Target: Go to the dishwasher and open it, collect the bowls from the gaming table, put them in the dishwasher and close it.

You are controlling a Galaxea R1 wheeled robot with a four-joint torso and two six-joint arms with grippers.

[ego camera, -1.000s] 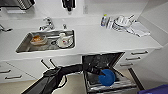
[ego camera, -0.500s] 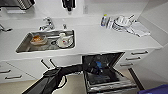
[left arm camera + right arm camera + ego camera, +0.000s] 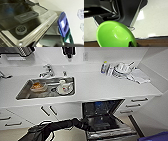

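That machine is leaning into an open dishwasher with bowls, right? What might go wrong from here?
The dishwasher door lies fully open and low; the left arm stretched over it might knock it. The green bowl at the right wrist hangs tilted and may slip. Whether it is firmly gripped cannot be seen.

From the head camera we look steeply down from high up over the white countertop and sink, with the open dishwasher just below us. Our left wrist camera sits very close over the dishwasher's lowered door, facing along its inner face, so these two views share that door. Our right wrist camera looks close onto a green bowl, pale floor behind it.
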